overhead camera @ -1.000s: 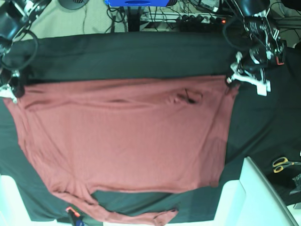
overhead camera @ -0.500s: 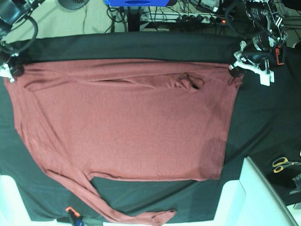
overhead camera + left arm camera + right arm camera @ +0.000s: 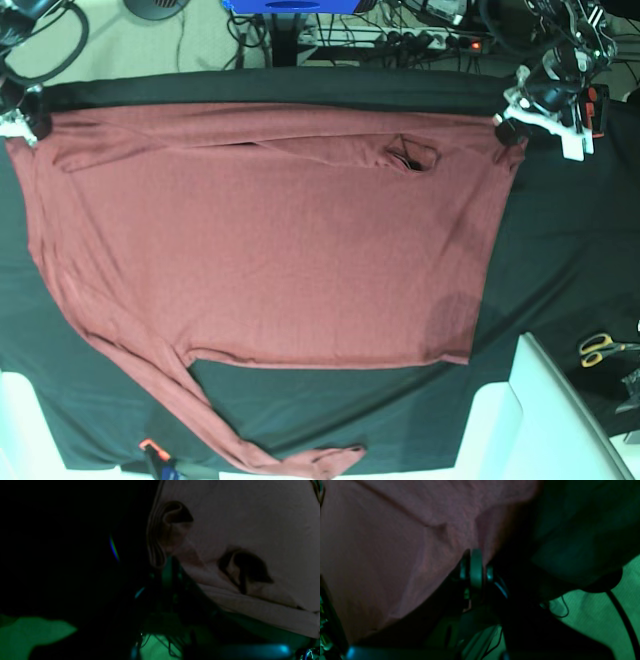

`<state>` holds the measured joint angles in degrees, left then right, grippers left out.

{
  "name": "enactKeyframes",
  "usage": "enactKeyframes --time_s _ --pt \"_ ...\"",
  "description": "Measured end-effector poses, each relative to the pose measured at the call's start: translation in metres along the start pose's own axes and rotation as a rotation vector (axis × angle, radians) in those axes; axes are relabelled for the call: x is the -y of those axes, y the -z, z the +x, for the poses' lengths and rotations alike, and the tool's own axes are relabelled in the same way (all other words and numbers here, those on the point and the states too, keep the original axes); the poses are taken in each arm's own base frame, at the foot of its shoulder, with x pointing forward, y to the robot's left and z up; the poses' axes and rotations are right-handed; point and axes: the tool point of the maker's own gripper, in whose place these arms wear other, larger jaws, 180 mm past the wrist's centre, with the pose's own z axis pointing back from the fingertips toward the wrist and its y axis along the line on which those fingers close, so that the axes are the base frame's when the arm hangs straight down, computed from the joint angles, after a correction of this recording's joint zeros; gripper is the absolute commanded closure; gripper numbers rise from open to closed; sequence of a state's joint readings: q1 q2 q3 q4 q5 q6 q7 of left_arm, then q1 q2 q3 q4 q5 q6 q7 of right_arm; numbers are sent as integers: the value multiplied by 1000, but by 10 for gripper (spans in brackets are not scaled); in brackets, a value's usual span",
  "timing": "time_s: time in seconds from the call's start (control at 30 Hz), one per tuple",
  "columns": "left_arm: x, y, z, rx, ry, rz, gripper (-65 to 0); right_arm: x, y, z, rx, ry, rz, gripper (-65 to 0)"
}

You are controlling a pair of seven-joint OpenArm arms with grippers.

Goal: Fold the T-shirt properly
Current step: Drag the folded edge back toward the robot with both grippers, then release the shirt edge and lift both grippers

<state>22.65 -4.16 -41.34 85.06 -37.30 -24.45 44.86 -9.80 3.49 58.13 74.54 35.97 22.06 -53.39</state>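
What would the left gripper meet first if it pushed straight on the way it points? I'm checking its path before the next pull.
Most likely the T-shirt itself: the left gripper is shut on its corner, with red cloth directly ahead. Depth beyond is unclear in this dark view.

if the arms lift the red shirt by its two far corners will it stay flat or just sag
Probably sag: the shirt looks thin and soft, with ripples running from where the left gripper and right gripper pinch it. The loose sleeve trails limply, so it would likely dangle. It seems light and should slide over the black cloth.
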Motion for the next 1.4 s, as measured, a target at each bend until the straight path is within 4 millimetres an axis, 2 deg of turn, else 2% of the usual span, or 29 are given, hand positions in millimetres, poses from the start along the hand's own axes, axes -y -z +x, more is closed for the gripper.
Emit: enactKeyframes --time_s 0.1,0.27,0.73,0.77,0.83,0.93,1.0,1.03,1.23,1.33,1.4 --pt "-5 -4 -8 -16 -3 13 0 0 -4 1 12 -11 -4 -2" --pt "-9 -8 -15 -30 0 20 0 7 -9 -10 -1 -13 -22 -2" --pt "-9 -7 -15 -31 -4 20 0 11 -10 -13 -9 -11 -29 -11" --pt "-10 -7 -16 -32 -5 20 0 11 -10 -13 -9 -11 -29 -21" --pt "-10 -7 -16 -34 -5 21 0 11 -10 -14 -13 -12 -31 -90" --pt "-12 -7 -17 -38 4 30 0 12 -10 -14 -9 -13 -36 -254" --pt "-11 -7 -16 -36 4 30 -104 12 -10 -13 -7 -13 -37 -327" --pt "-11 -7 -16 -34 3 30 -169 12 -10 -12 -4 -13 -36 -341" --pt "-12 -7 -13 -28 7 31 -499 11 -11 -10 3 -18 -36 -341" --pt "-12 -8 -13 -28 10 32 -601 11 -11 -9 5 -21 -37 -341" --pt "-9 -9 -7 -16 23 31 -630 9 -17 -1 35 -44 -43 -341"
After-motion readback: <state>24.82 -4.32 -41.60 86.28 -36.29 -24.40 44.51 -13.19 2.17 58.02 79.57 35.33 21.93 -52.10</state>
